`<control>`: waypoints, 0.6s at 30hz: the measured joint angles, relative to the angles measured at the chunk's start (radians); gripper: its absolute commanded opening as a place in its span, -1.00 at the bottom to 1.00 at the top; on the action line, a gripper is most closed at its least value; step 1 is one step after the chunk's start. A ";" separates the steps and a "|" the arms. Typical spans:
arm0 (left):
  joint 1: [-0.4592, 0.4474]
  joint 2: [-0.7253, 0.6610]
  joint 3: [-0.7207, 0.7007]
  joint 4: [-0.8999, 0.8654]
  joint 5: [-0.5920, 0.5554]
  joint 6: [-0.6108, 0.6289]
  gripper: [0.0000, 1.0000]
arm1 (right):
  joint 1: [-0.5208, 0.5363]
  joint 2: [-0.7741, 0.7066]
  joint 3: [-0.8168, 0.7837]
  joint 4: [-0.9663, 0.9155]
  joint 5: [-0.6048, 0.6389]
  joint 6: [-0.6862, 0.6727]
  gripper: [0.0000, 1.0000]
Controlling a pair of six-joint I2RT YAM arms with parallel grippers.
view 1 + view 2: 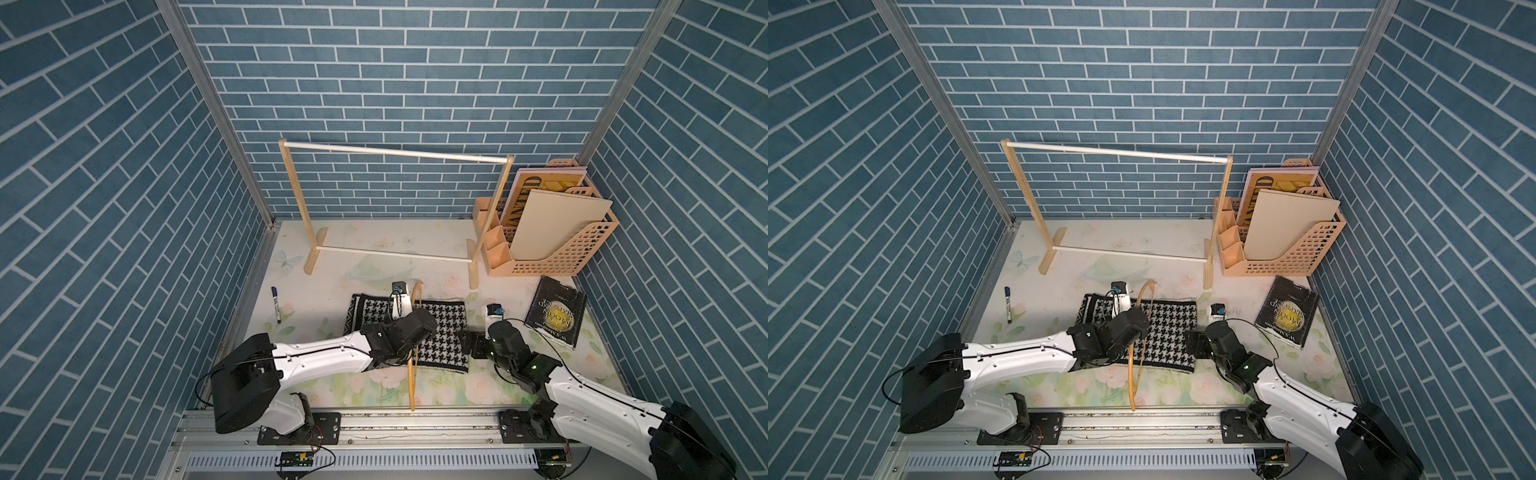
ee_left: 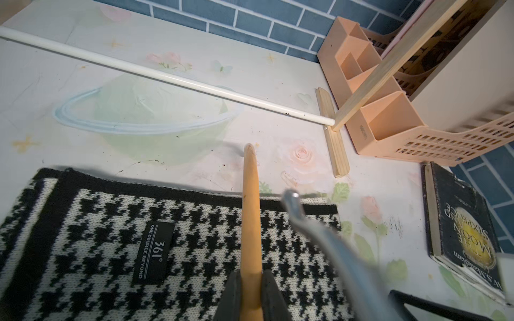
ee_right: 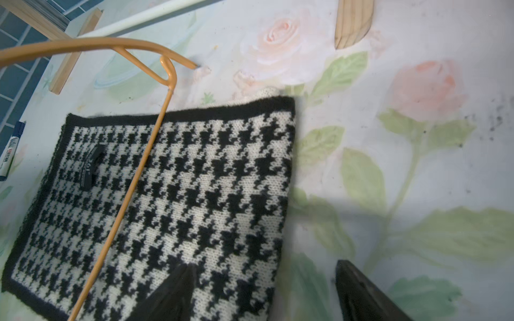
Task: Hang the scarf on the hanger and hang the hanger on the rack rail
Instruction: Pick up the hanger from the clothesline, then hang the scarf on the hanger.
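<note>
The black-and-white houndstooth scarf lies flat and folded in the middle of the table, its dark label facing up. The thin orange hanger stands on edge above the scarf, running from front to back. My left gripper is shut on the hanger, with the grey metal hook blurred beside it. My right gripper is open low over the scarf's right edge. One finger is over the scarf and the other over bare table, with nothing held. The hanger's bottom bar crosses the cloth.
A wooden rack with white rails stands behind the scarf. A peach file organiser with boards is at the back right. A dark book lies right of my right arm. A marker pen lies at the left.
</note>
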 measured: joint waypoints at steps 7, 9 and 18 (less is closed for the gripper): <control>-0.008 0.000 -0.013 0.035 -0.063 -0.016 -1.00 | 0.000 0.037 -0.045 0.090 -0.068 0.051 0.61; -0.008 0.000 -0.013 0.035 -0.077 -0.015 -1.00 | 0.000 0.060 -0.051 0.111 -0.085 0.058 0.60; -0.008 0.000 -0.013 0.027 -0.098 -0.004 -1.00 | 0.000 0.132 -0.052 0.203 -0.119 0.075 0.57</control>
